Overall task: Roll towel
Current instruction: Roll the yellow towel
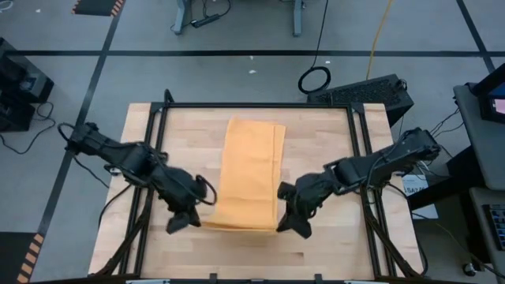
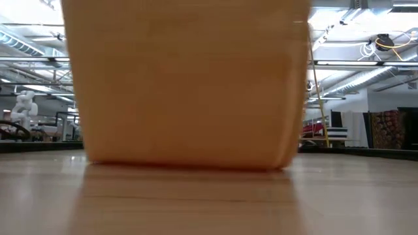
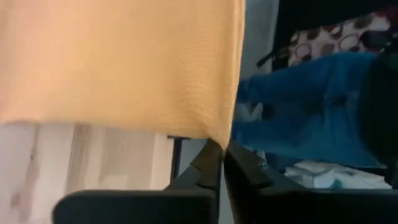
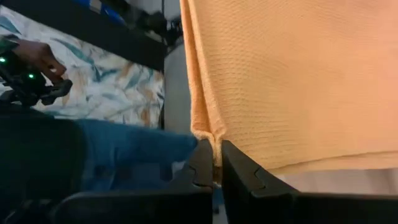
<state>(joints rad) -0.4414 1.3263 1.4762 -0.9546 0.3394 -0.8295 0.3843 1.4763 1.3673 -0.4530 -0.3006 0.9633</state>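
Observation:
The orange-yellow towel lies as a long folded strip running from the table's far side toward its near side. Its far part rests flat on the wood and its near end is raised. In the low view the towel stands like a curtain, its lower part meeting the tabletop. My left gripper is shut on the near left corner. My right gripper is shut on the near right corner. Both grippers also show in their wrist views, the left and the right. My left gripper pinches the towel's near left corner between its two fingers. It comes from the table's left side. The corner is lifted off the table and the cloth spreads away from the fingers. My right gripper pinches the towel's near right corner between its two fingers, where the edge is bunched into a small fold. It comes from the table's right side. The corner is lifted off the table.
Bare wooden tabletop lies on both sides of the towel and along the near edge. A black frame borders the table. A person in blue trousers stands at the table's near side, and a hand shows in the right wrist view.

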